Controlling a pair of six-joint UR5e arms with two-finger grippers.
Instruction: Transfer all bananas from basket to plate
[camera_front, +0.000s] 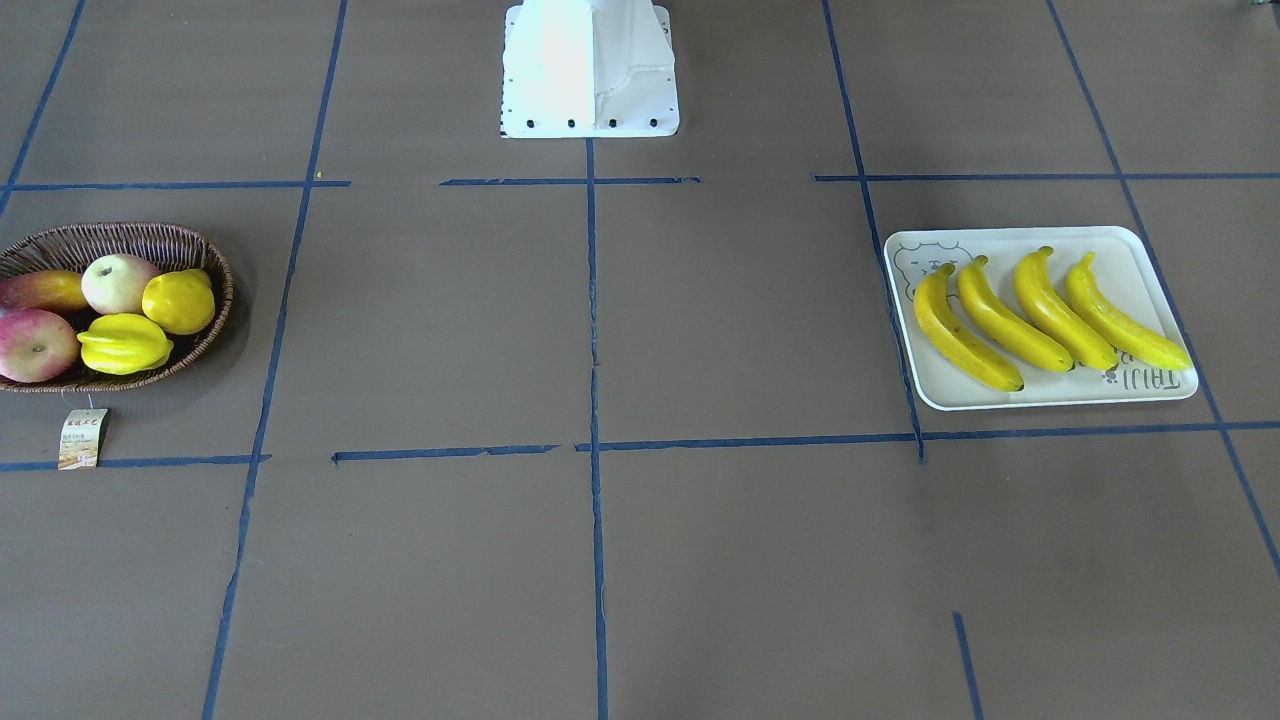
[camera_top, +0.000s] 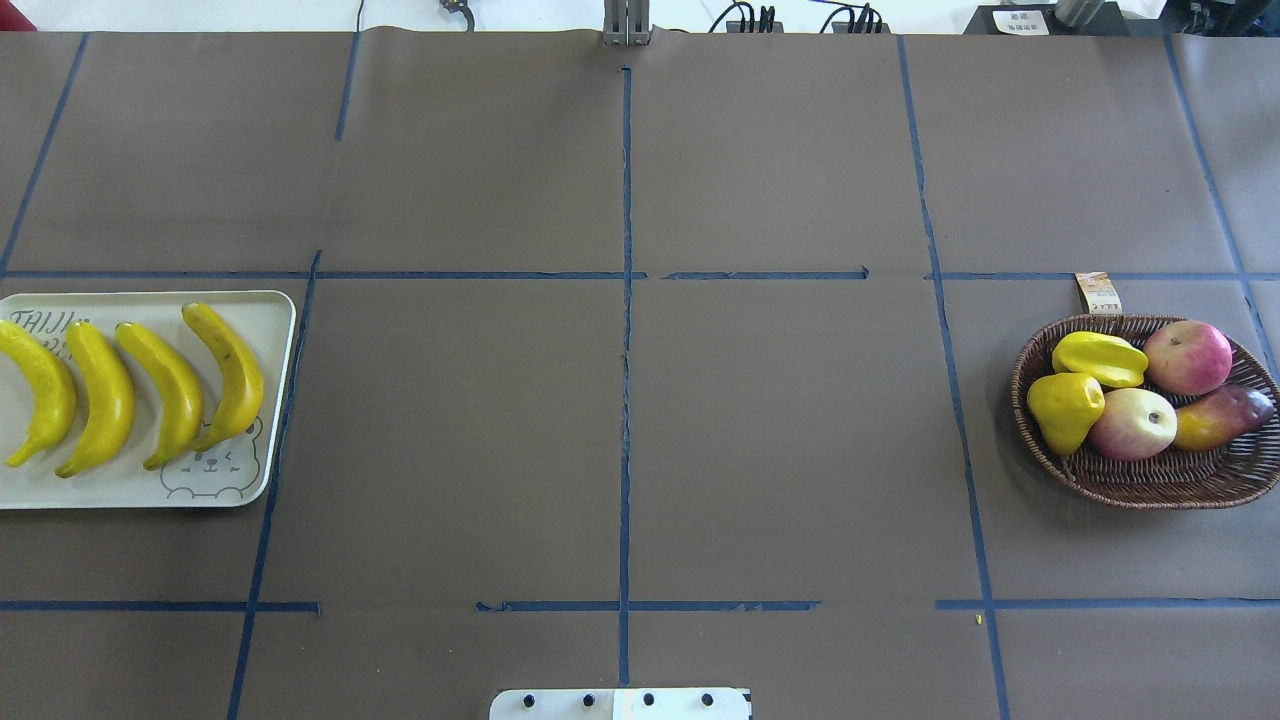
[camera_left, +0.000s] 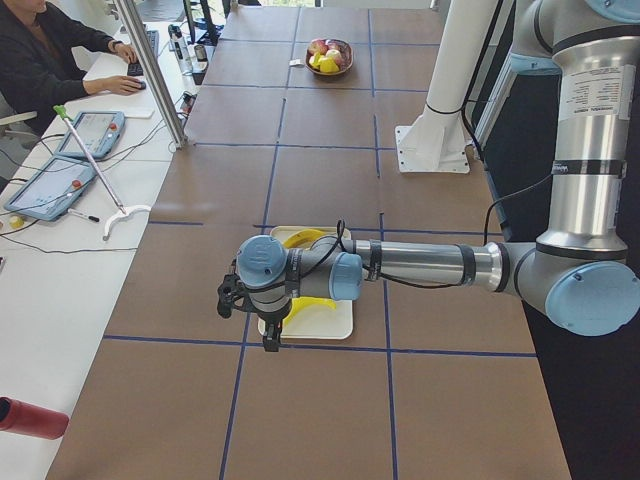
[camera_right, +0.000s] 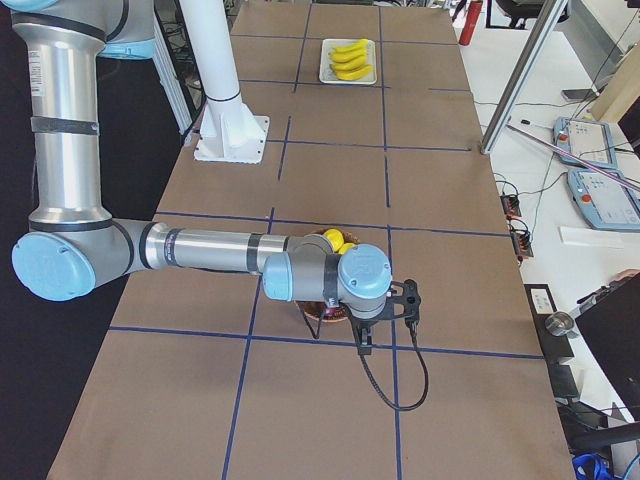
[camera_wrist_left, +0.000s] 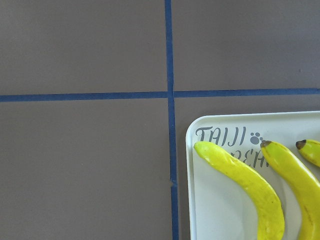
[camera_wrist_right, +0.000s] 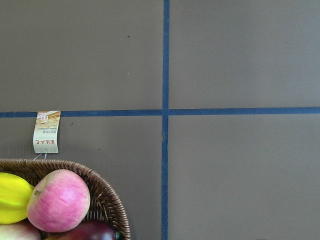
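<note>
Nearest, at the bench's left end, the left gripper (camera_left: 268, 338) hangs above the plate (camera_top: 270, 320); I cannot tell whether it is parted or closed. All four bananas (camera_top: 112, 395) lie on the plate side by side, curves nested, presumably so the row fits. Farther off, at the right end, the basket (camera_top: 1160, 485) holds only apples (camera_top: 1188, 357), a starfruit (camera_top: 1100, 358) and other fruit, with the right gripper (camera_right: 362, 345) above its edge, wide open; transfer judged complete.

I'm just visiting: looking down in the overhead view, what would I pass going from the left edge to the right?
plate holding four bananas side by side → open brown table crossed by blue tape lines → basket of mixed fruit, with no banana in it
</note>
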